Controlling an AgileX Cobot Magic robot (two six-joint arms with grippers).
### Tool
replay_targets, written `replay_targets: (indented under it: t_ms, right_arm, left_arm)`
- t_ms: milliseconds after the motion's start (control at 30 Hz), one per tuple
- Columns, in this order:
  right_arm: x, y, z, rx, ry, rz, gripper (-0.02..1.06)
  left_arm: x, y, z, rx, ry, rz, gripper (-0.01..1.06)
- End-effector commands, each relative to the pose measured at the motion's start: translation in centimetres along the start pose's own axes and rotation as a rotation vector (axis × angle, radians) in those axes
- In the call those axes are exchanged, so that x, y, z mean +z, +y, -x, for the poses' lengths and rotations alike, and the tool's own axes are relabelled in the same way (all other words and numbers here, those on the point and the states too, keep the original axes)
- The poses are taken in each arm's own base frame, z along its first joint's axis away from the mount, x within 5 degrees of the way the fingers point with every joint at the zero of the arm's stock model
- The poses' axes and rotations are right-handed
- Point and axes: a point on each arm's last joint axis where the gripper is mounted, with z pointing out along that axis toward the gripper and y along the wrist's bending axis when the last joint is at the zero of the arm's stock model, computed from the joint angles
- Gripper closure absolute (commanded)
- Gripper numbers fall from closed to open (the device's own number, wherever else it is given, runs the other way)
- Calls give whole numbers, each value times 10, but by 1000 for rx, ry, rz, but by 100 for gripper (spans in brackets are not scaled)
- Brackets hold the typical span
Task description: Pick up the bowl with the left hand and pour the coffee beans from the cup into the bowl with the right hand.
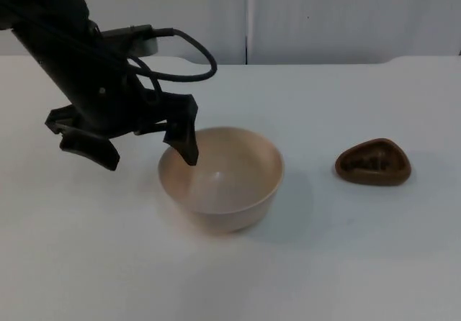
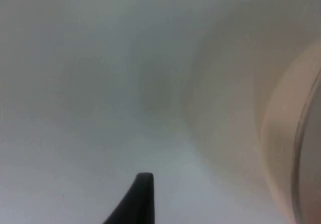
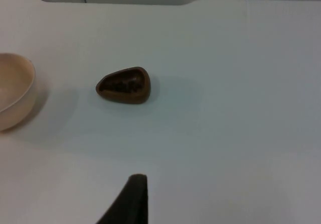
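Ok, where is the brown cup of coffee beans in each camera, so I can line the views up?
Top view: the brown cup stands on the white table, right of the beige bowl, apart from it.
Left wrist view: the cup is not in it; the bowl's wall is.
Right wrist view: the cup stands beside the bowl, apart from it.
Shared landmark: the bowl.

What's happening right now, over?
Left gripper open astride bowl rim. Right arm waiting, back from cup. Cup untouched, beans inside. Nothing between.
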Motion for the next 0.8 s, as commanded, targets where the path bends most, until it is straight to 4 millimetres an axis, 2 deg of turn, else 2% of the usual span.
replay_targets:
  t_ms: [0, 333, 467, 767]
  right_arm:
    - [1, 0, -1, 2, -2, -6, -1]
    - [1, 0, -1, 2, -2, -6, -1]
    - [1, 0, -1, 2, -2, -6, -1]
    - [1, 0, -1, 2, -2, -6, -1]
  left_arm:
    - [3, 0, 2, -8, -12, 6, 6]
    - [16, 3, 2, -23, -13, 14, 6]
    - [16, 3, 3, -25, -17, 13, 12]
    - [16, 2, 2, -63, -15, 5, 19]
